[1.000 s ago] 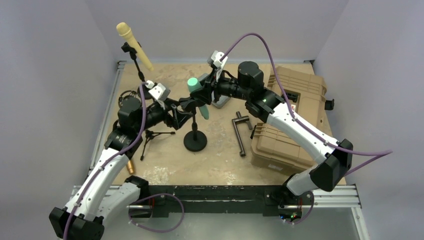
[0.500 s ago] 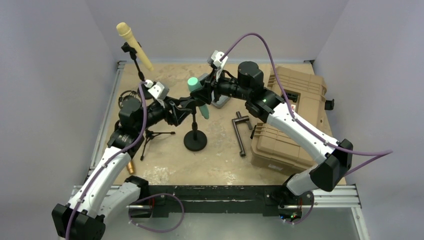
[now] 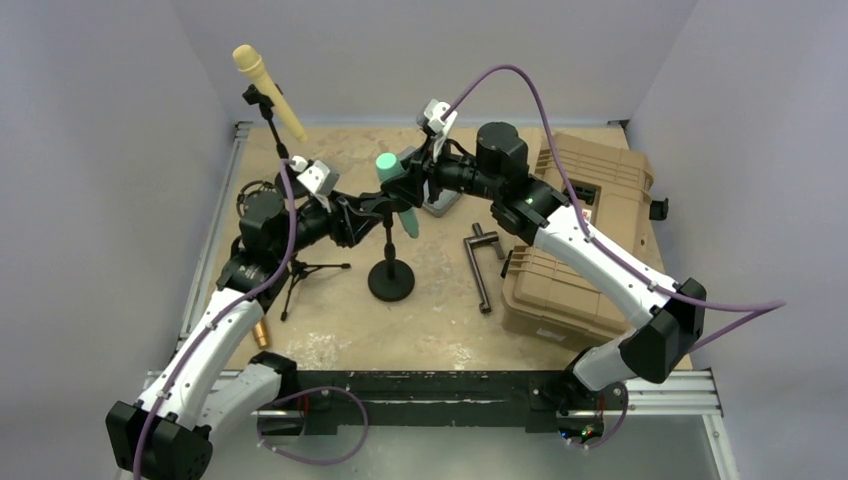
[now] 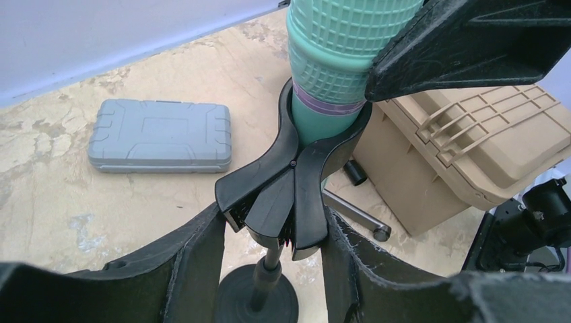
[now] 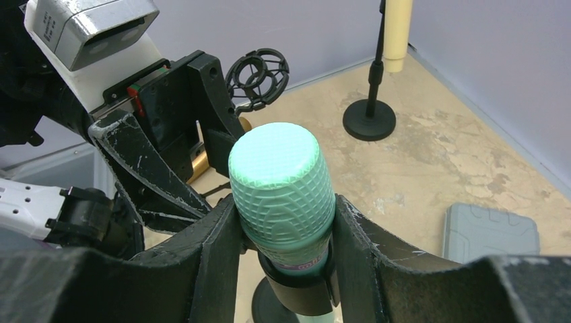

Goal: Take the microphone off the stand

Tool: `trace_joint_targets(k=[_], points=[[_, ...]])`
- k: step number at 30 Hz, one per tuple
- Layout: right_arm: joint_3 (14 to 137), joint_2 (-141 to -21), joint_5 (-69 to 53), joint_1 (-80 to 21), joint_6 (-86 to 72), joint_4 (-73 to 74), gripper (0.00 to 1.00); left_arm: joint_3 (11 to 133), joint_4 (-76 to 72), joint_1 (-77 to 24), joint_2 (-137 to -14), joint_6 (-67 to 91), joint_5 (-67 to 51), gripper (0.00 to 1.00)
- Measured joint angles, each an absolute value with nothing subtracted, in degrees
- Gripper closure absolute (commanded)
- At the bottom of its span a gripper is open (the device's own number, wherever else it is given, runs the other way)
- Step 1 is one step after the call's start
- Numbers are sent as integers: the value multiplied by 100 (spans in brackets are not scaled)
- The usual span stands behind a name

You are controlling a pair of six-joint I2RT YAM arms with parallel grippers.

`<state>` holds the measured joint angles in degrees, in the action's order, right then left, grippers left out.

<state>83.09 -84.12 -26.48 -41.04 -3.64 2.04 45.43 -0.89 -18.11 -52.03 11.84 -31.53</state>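
Note:
A mint-green microphone (image 3: pixel 388 168) sits tilted in the black spring clip (image 4: pixel 283 188) of a short stand with a round black base (image 3: pixel 390 281). My left gripper (image 3: pixel 368 208) is shut on the clip's handles, one finger on each side (image 4: pixel 273 225). My right gripper (image 3: pixel 408 176) is shut on the microphone's head from the right (image 5: pixel 286 215). In the right wrist view the green head (image 5: pixel 283 178) rises between my fingers, and the clip (image 5: pixel 296 286) still rings the body below. The microphone body (image 4: pixel 330 74) shows in the left wrist view.
A yellow microphone (image 3: pixel 268 92) stands on a taller stand at the back left. A tan hard case (image 3: pixel 580 230) lies on the right. A grey case (image 3: pixel 440 203) lies behind the stand, a dark metal handle (image 3: pixel 483 265) beside it, and a small tripod (image 3: pixel 300 275) on the left.
My left wrist has shifted slightly toward the clip. The microphone, the stand and my right gripper have hardly moved.

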Motion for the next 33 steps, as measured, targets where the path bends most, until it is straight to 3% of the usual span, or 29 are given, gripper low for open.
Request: trace_joint_targets(k=[4, 5, 7, 9, 14, 16, 17, 28, 33], points=[[8311, -8412, -2644, -4132, -416, 191, 100, 4543, 89, -1811, -5087, 1127, -3107, 100], [8313, -8412, -2646, -4134, -427, 193, 100, 4543, 110, -1811, -5072, 1116, -3107, 96], [8329, -8412, -2652, -4134, -434, 213, 100, 4543, 117, -1811, -5061, 1116, -3109, 67], [8331, -8412, -2655, -4134, -436, 220, 100, 4539, 106, -1811, -5041, 1146, -3107, 47], [8326, -8401, -2655, -4150, -447, 187, 100, 4097, -316, -1802, -4746, 1452, -3063, 34], [8320, -8374, -2650, -4143, -445, 165, 100, 3898, -526, -1802, -4665, 1590, -3063, 20], [8320, -8357, -2648, -4139, -438, 163, 100, 3804, -663, -1802, -4646, 1645, -3061, 17], [8320, -8230, -2652, -4123, -432, 163, 100, 3382, -2056, -1802, -4974, 1846, -3109, 20], [8320, -8230, -2661, -4123, -434, 161, 100, 3382, -2589, -1802, -5155, 1844, -3144, 30]])
